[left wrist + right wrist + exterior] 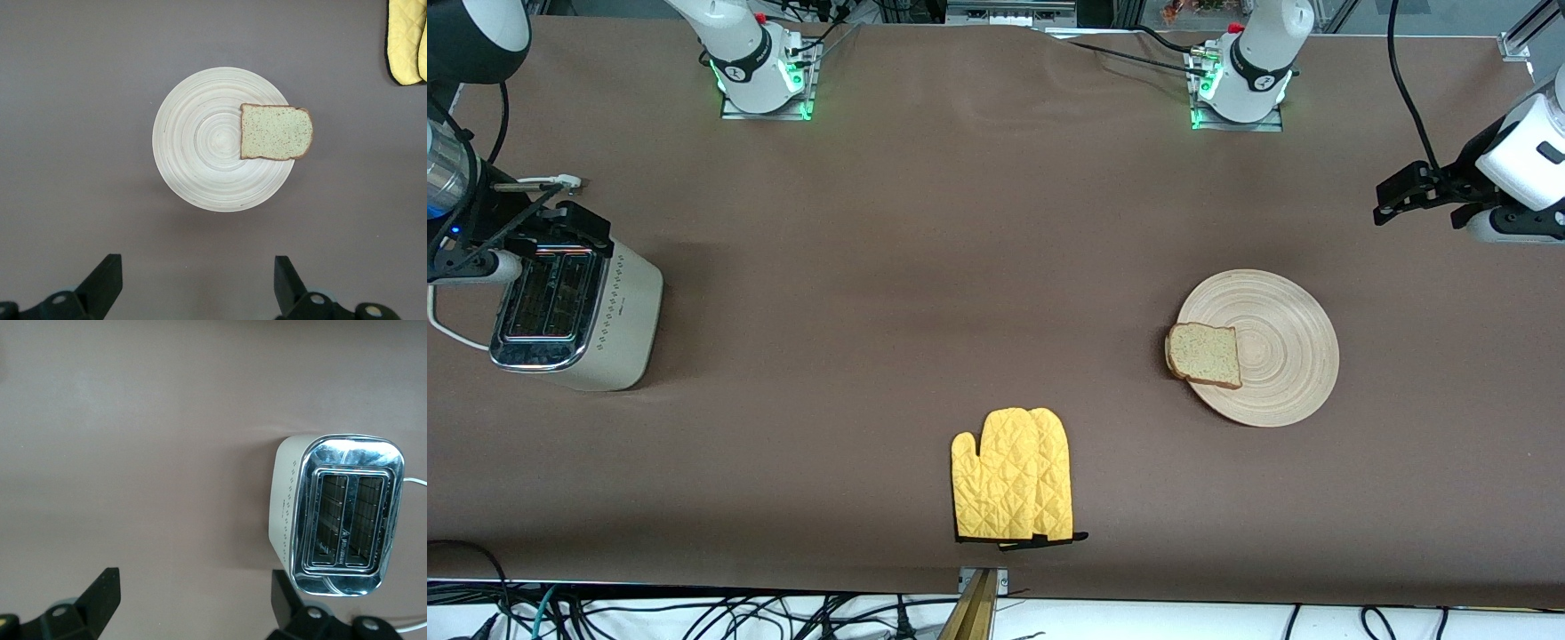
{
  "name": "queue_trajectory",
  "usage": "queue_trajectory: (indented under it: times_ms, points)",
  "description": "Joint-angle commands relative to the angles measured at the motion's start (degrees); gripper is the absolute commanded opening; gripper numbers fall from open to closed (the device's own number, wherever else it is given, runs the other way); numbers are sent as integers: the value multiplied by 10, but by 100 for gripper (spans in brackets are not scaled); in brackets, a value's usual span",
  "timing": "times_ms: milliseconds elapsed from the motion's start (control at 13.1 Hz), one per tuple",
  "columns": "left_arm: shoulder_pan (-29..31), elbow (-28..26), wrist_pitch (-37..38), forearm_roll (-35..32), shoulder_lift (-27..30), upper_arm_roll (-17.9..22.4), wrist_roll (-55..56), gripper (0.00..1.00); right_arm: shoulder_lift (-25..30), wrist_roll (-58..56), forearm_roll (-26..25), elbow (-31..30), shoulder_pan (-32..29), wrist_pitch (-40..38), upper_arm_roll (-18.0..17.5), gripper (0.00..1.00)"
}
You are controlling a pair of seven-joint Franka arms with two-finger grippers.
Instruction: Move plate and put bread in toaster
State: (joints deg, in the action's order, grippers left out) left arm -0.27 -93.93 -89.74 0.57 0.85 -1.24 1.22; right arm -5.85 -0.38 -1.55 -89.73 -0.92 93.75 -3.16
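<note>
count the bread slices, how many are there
1. The bread lies on the plate, overhanging the rim on the side toward the toaster. The toaster slots look empty.

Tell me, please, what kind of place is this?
Probably a robotics lab staged as a kitchen: two arms bolted to a brown-covered table, loose cables at its edge, and a toaster, bread on a plate.

A round pale wooden plate [207,140] with ring grain sits on a brown table [73,100], seen from directly above. A square slice of speckled bread [275,132] lies on the plate, one edge hanging over the rim. Part of a yellow quilted oven mitt [407,40] lies well apart. The left gripper [195,287] hovers with its two dark fingers [103,280] spread wide, holding nothing.
</note>
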Motion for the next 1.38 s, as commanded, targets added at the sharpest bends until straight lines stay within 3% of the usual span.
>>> queue_trajectory:
  times_ms: [0, 1302]
  points:
    - [-2, 18, 7, 7, -8, -1, 5, 100, -7, -12, 8, 17, -7, -7, -3, 100]
    - [-1, 18, 7, 5, -9, 0, 5, 100, -7, -12, 11, 17, -12, -7, -4, 100]
